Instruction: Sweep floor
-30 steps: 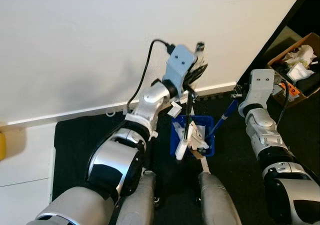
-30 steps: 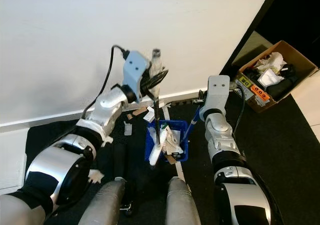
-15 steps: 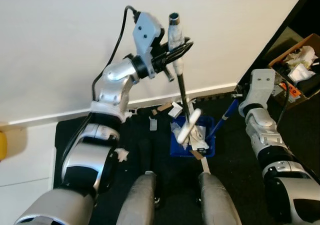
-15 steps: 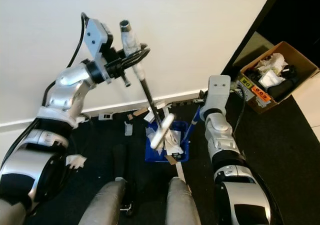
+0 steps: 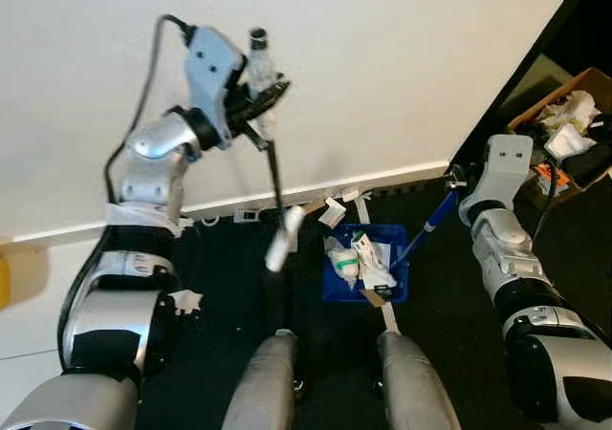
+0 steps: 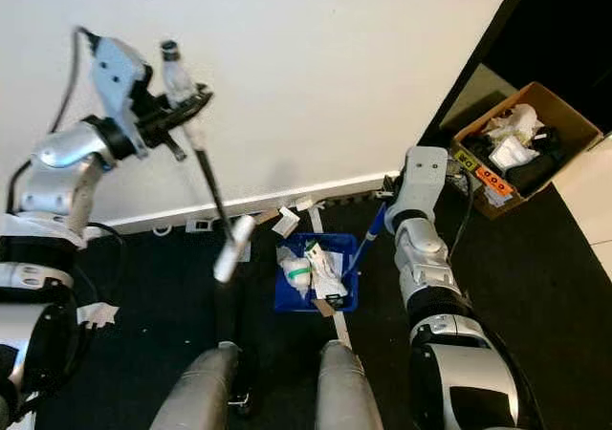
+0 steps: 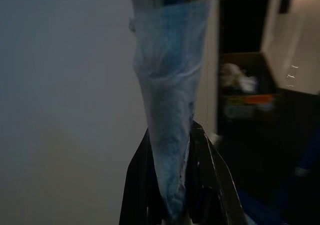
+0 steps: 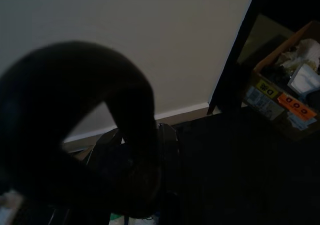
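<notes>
Left claw (image 5: 256, 84) clamping broom (image 5: 272, 167) near handle top, head hanging below. Right claw (image 5: 449, 189) holding dustpan (image 5: 366, 268) handle, state unclear. Scraps (image 5: 333, 210) beyond dustpan: raising head, swinging it left away from dustpan.

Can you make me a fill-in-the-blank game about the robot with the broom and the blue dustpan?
1. The left gripper is shut on the ______.
2. The dustpan holding the scraps is coloured ______.
3. The cardboard box of rubbish sits on the robot's ______ side.
4. The right gripper is at the dustpan's long ______.

Missing words: broom; blue; right; handle
</notes>
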{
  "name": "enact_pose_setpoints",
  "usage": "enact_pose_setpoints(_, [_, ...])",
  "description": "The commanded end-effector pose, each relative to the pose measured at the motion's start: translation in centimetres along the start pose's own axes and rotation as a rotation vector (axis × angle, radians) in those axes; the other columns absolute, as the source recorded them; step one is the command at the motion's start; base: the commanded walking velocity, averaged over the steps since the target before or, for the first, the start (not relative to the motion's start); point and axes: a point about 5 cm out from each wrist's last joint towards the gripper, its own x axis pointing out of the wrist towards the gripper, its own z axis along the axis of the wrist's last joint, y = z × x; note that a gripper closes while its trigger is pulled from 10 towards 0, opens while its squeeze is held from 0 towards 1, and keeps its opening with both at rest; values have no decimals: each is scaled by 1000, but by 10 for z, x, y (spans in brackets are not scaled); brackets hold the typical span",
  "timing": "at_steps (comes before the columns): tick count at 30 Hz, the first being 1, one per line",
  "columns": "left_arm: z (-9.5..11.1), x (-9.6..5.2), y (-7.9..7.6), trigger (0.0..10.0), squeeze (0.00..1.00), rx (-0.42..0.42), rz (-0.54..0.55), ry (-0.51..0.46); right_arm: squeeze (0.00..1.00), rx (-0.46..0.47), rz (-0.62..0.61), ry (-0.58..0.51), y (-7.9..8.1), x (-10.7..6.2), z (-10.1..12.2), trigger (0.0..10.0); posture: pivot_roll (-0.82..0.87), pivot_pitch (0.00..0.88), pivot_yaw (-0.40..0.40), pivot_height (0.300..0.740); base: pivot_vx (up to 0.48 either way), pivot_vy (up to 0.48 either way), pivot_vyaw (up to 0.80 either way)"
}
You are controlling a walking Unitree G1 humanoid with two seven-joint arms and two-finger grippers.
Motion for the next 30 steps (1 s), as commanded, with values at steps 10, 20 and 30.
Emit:
enact_pose_setpoints(10, [-38,-39,7,10000,0,94,38,271,0,325,-39,24,-13,-4,-11,10000,39,55,15,740,0,0,0])
enact_pose_setpoints(20, [-70,-60,-3,10000,0,92,149,381,0,306,11,-12,-19,-2,-2,10000,43,45,16,740,0,0,0])
enact_pose_setpoints(30, [-88,-69,-10,10000,0,-128,370,351,0,231,65,-37,-26,-4,4,10000,43,35,17,740,0,0,0])
